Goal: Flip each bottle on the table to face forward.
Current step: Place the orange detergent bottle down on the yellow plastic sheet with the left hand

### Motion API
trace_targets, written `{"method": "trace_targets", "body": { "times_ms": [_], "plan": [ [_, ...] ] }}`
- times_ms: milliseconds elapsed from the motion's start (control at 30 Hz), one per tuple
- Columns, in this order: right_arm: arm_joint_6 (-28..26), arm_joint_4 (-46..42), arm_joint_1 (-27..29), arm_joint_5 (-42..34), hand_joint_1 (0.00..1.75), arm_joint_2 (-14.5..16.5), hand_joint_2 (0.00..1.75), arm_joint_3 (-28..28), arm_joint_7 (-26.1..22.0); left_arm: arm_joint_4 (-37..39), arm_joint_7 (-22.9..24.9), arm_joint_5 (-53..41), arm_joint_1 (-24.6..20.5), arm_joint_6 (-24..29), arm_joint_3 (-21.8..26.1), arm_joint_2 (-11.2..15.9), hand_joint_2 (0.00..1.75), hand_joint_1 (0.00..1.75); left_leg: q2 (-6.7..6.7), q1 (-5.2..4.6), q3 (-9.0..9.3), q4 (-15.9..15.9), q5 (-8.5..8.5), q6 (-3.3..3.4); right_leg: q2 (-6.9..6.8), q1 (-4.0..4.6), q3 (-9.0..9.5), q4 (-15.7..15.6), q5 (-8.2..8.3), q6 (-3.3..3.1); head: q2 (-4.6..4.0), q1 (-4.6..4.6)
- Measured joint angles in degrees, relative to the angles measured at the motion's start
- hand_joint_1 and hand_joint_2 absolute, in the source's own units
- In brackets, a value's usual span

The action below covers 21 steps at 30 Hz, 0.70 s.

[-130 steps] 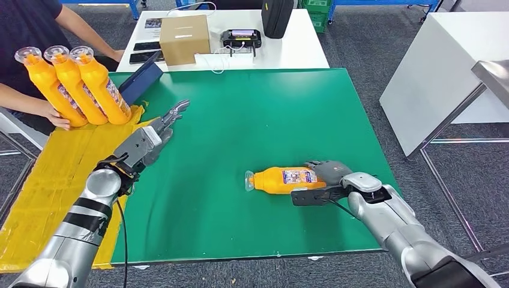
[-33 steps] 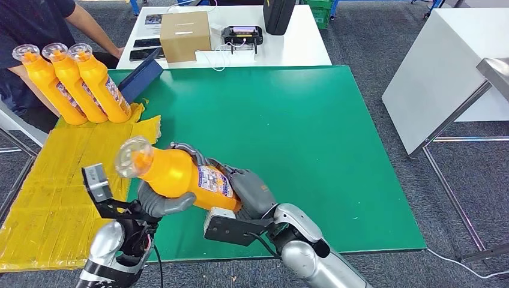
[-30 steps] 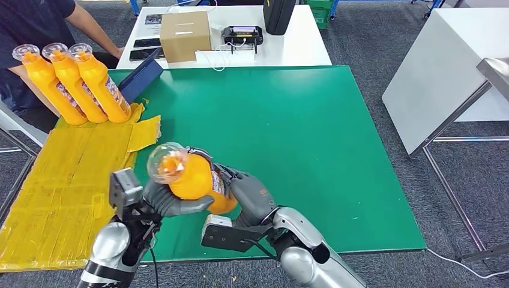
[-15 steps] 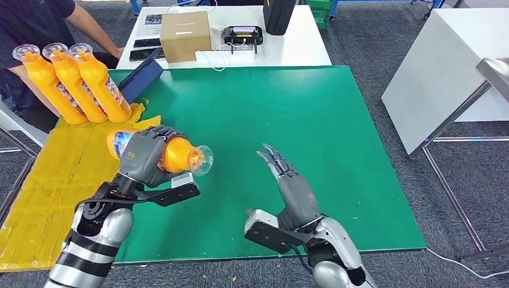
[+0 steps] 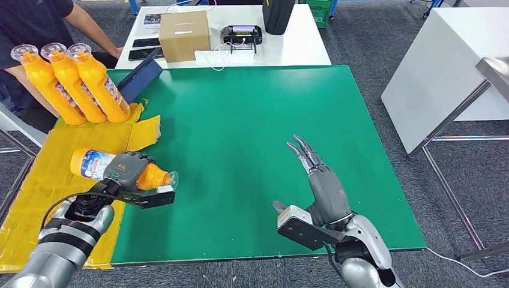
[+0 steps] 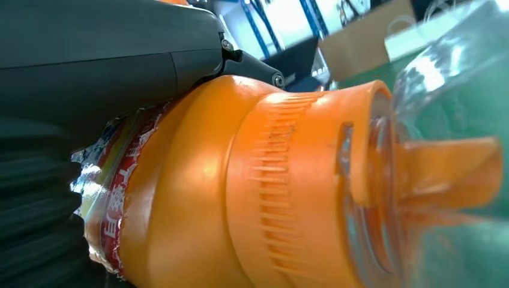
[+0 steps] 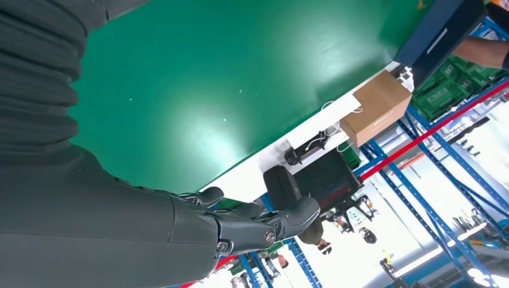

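So my left robot hand [image 5: 127, 170] is wrapped tight around the orange bottle [image 5: 99, 167], holding it sideways over the yellow sheet [image 5: 54, 180] right at the green surface [image 5: 240, 120] edge, cap pointing toward the green, while my right robot hand [image 5: 321, 180] hovers flat with fingers apart, holding nothing.

High head view down over green table [image 5: 252, 120]; turned close wrist views, perhaps sharing it.
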Motion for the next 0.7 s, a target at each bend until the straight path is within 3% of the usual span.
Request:
{"method": "trace_targets", "body": {
  "times_ms": [133, 467, 600, 700],
  "plan": [
    [0.1, 0.2, -0.3, 0.0, 0.0, -0.1, 1.75, 0.0, 0.2, 4.5, 0.3, 0.5, -1.6, -1.5, -0.8, 0.1, 0.0, 0.0, -0.03, -0.01, 0.0, 0.0, 0.0, 0.0, -0.02, -0.01, 0.01, 0.0, 0.0, 0.0, 0.0, -0.02],
    [-0.1, 0.6, -0.2, 0.9, 0.0, -0.6, 1.75, 0.1, 0.5, 8.9, -6.4, 13.5, -1.5, 0.2, 1.8, 0.4, 0.0, 0.0, -0.05, 0.0, 0.01, 0.0, 0.01, 0.0, -0.03, 0.0, 0.01, 0.0, 0.0, 0.0, 0.0, -0.01],
    [-0.9, 0.5, 0.3, 2.7, 0.0, -0.8, 0.0, 0.1, 0.5, 4.6, -8.9, 19.5, 1.7, 0.7, 4.5, 0.2, 0.0, 0.0, -0.04, -0.01, -0.01, 0.0, 0.0, 0.0, -0.03, -0.03, -0.03, 0.0, -0.01, 0.01, 0.0, -0.01],
    [-1.8, 0.4, 1.2, 3.2, 0.0, -0.8, 0.0, -0.2, 0.1, -1.2, -9.5, 23.0, 5.2, 3.6, 7.0, -0.7, 0.0, 0.0, -0.04, -0.03, -0.02, 0.0, -0.01, 0.0, -0.03, -0.05, -0.06, 0.0, -0.01, 0.01, 0.0, -0.02]
  ]
}}
